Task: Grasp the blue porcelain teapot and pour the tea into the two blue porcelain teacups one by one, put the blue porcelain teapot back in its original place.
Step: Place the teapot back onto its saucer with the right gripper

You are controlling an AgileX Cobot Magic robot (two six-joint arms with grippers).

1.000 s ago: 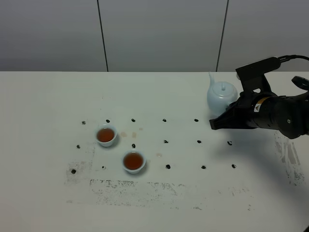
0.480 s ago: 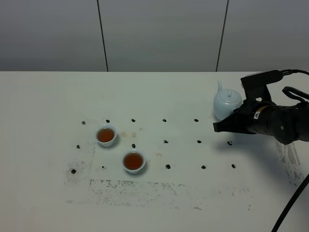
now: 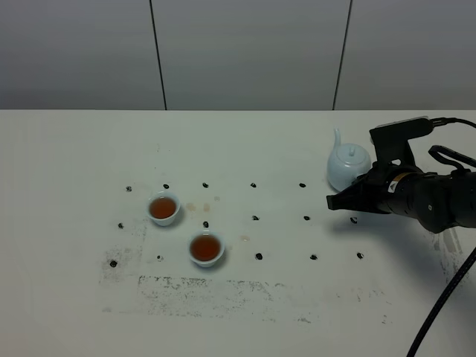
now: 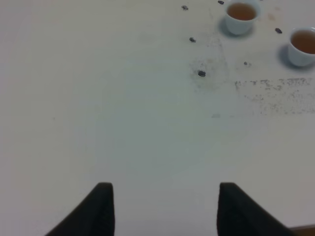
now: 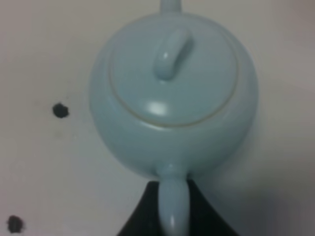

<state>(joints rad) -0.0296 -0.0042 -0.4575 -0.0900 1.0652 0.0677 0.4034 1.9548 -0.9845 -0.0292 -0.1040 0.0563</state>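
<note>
The pale blue teapot (image 3: pixel 347 165) is upright at the right of the table, spout pointing away to the back. My right gripper (image 3: pixel 365 184) is shut on its loop handle. In the right wrist view the handle (image 5: pixel 173 206) runs between the dark fingers below the lidded teapot (image 5: pixel 172 93). I cannot tell whether its base touches the table. Two small blue teacups, one (image 3: pixel 163 207) at left and one (image 3: pixel 206 248) nearer the front, both hold brown tea. They also show in the left wrist view (image 4: pixel 240 17) (image 4: pixel 302 45). My left gripper (image 4: pixel 167 211) is open over bare table.
The white table (image 3: pixel 74 163) carries a grid of small black marks (image 3: pixel 255 218) and a scuffed grey patch (image 3: pixel 216 290) near the front. A black cable (image 3: pixel 446 297) hangs at the right edge. A grey panelled wall stands behind the table.
My right gripper has moved the teapot down and slightly to the right, closer to the table. The cups and the left gripper have not moved.
</note>
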